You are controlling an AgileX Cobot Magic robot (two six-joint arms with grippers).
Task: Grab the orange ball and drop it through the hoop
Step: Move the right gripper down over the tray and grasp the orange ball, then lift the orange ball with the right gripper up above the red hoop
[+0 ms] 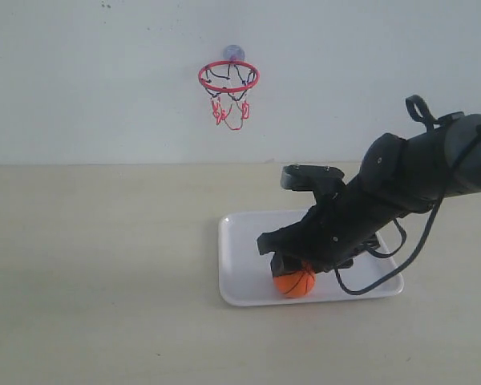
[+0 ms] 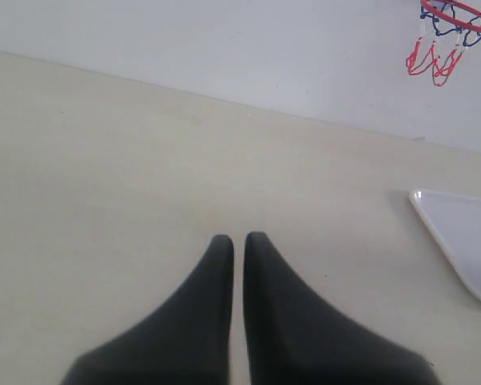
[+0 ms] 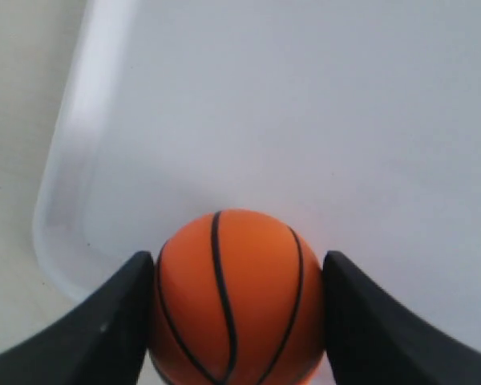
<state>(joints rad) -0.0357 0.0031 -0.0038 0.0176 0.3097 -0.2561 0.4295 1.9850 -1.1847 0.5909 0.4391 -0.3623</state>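
My right end effector [image 1: 292, 271] is closed on the orange ball [image 1: 295, 282], with one black finger pressed to each side. The exterior view places the ball low in the white tray [image 1: 240, 241], near its front rim, and shows my right arm slanting down over the tray from the right. My right wrist view adds what that angle hides. Both fingers [image 3: 120, 321] touch the ball's sides, thin black seam lines curve down its face, and a rounded tray corner lies just beyond it. I cannot tell whether the ball rests on the tray floor or sits just off it.

The hoop [image 1: 228, 78] hangs on the pale wall [image 1: 104, 80] by a suction cup [image 1: 233, 53], well apart from the tray, its red ring level and the net below. Only the exterior view shows ball and hoop together.

My left end effector [image 2: 239, 238] appears only in my left wrist view. Its two fingers are drawn together with nothing between them, above the beige surface [image 2: 104, 160]. That view also catches the hoop and one corner of the tray.
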